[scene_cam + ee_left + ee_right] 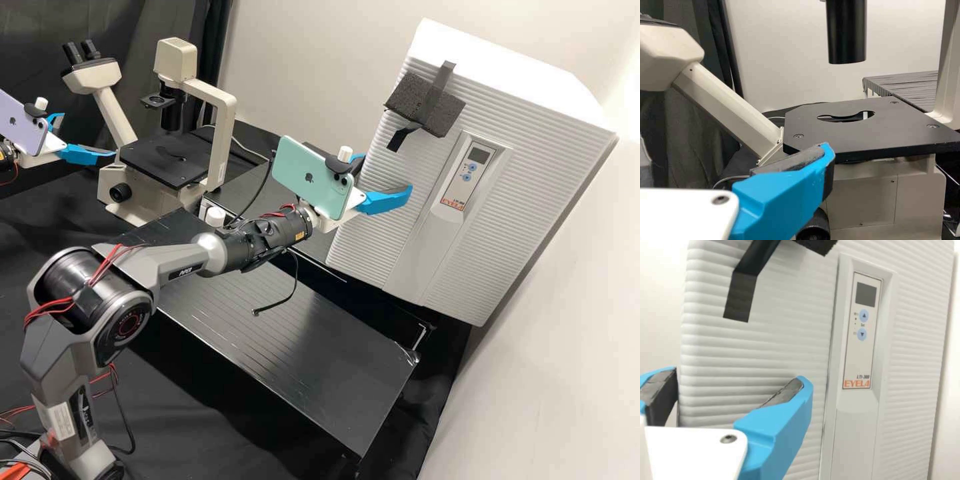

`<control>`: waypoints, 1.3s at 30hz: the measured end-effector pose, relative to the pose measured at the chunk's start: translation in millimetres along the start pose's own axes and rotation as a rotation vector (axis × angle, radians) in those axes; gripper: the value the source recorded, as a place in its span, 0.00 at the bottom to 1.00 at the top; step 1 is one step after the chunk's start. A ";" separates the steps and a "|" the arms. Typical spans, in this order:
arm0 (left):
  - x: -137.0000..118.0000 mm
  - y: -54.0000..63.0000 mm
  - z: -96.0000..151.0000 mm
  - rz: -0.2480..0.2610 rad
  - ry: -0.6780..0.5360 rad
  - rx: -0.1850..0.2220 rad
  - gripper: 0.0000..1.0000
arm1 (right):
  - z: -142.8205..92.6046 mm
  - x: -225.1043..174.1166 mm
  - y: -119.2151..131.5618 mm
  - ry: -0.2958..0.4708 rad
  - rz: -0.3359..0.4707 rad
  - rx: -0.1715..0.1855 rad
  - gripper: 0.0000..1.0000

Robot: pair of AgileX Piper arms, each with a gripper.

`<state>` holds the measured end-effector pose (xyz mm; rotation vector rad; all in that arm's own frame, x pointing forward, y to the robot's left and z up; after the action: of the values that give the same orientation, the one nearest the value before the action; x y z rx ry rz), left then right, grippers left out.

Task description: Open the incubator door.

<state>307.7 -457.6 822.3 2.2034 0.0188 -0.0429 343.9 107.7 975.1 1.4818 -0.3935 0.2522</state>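
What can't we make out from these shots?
- Incubator interior: behind its front, high view.
- Surface under the foam block: covered, high view.
- Any gap between right gripper and incubator: hidden by the angle, high view.
- Microscope head's far end: cut off by left edge, left wrist view.

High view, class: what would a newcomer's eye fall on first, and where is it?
The big white incubator dominates the right side, a dark foam block taped high on its ribbed front. Next comes the mint-green phone near the centre, mounted on the right gripper. A cream microscope stands at upper left.
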 end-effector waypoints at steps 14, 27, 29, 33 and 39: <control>0.0 0.0 0.0 0.000 0.000 0.000 1.00 | 6.0 -3.7 4.6 0.006 -0.020 0.000 0.00; 0.0 0.0 0.0 0.000 0.000 0.000 1.00 | 5.8 -5.5 8.1 0.007 -0.028 -0.003 0.00; 0.0 0.0 0.0 0.000 0.000 0.000 1.00 | 7.0 -6.5 11.2 0.005 -0.031 0.002 0.00; 0.0 0.0 0.0 0.000 0.000 0.000 1.00 | 10.7 -9.9 14.3 0.012 -0.033 0.001 0.00; 0.0 0.0 0.0 0.000 0.000 0.000 1.00 | 18.9 -13.4 23.0 0.029 -0.034 0.000 0.00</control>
<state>307.7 -457.6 822.3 2.2034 0.0188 -0.0429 320.6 91.8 991.5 1.4822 -0.3447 0.2461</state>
